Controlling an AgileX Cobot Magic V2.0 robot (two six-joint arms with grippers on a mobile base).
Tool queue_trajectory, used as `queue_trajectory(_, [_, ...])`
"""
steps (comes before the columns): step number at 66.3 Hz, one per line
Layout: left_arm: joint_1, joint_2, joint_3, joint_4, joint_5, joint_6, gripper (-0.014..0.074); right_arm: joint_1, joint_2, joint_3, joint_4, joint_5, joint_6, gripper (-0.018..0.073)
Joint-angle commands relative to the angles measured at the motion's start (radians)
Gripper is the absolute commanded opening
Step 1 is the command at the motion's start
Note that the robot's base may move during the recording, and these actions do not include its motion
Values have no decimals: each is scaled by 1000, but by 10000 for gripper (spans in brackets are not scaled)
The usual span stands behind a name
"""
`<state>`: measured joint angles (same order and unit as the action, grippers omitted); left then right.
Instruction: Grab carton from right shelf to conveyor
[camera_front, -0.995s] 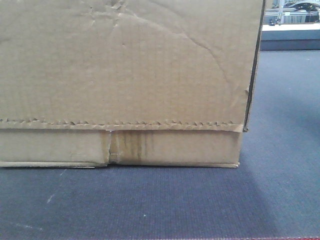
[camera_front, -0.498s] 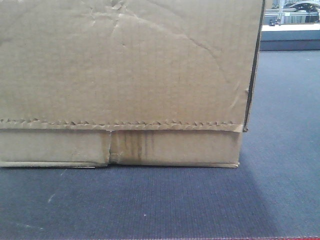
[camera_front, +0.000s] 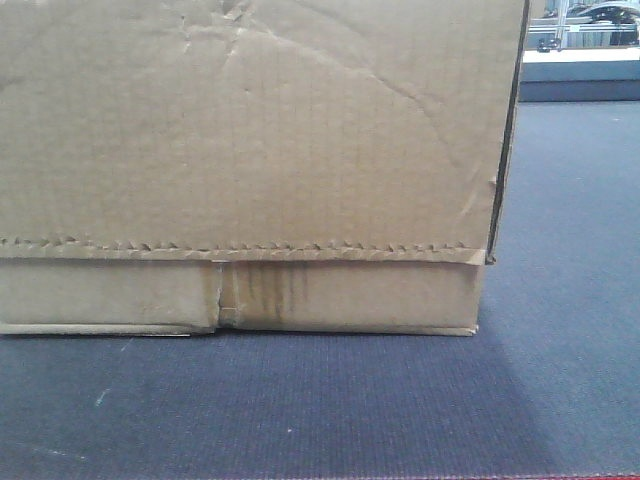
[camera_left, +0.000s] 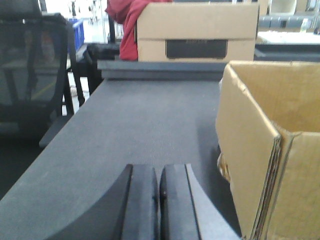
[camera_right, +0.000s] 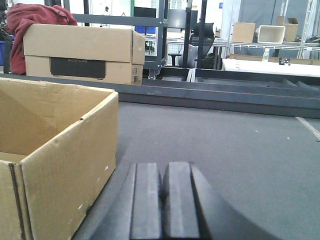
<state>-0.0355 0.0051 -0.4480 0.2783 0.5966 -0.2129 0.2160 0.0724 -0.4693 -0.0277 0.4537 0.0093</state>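
The large brown carton (camera_front: 250, 150) stands on the dark ribbed conveyor belt (camera_front: 300, 410) and fills most of the front view, with its serrated flap edge and stained seam low down. In the left wrist view the open carton (camera_left: 260, 150) is to the right of my left gripper (camera_left: 159, 175), which is shut and empty, apart from the box. In the right wrist view the carton (camera_right: 55, 150) is to the left of my right gripper (camera_right: 162, 172), also shut and empty, beside it without touching. The right shelf is out of view.
Another cardboard box (camera_right: 80, 52) with red cloth (camera_right: 30, 22) draped on it stands past the belt's far end. A black office chair (camera_left: 30, 75) is left of the belt. Metal racks with boxes (camera_right: 250, 30) stand far behind.
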Motion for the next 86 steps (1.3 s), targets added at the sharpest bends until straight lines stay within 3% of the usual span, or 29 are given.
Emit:
queue_trajectory(1, [2, -5, 3, -3, -4, 3, 15, -4, -6, 3, -13, -30, -9, -68])
queue_trajectory(35, [2, -5, 3, -3, -4, 3, 15, -4, -6, 3, -13, -30, -9, -68])
queue_trajectory(46, [2, -5, 9, -51, -11, 30, 15, -4, -6, 3, -13, -30, -9, -68])
queue_trajectory(50, [2, -5, 34, -112, -52, 133, 15, -4, -6, 3, -13, -30, -9, -68])
queue_trajectory(53, [5, -5, 67, -122, -103, 165, 15, -4, -6, 3, -13, -30, -9, -68])
queue_trajectory(60, [32, -5, 214, -158, -286, 166, 15, -4, -6, 3, -13, -30, -9, -68])
queue_trajectory(68, [79, -5, 364, -278, -446, 166, 15, -4, -6, 3, -13, -30, -9, -68])
queue_trajectory(76, [117, -5, 448, -293, -605, 166, 15, -4, -6, 3, -13, -30, -9, -68])
queue_trajectory(79, [117, -5, 448, -290, -536, 166, 15, -4, -6, 3, -13, -30, -9, -68])
queue_trajectory(86, [117, -5, 448, -290, -536, 166, 15, -4, -6, 3, -13, -30, -9, -68])
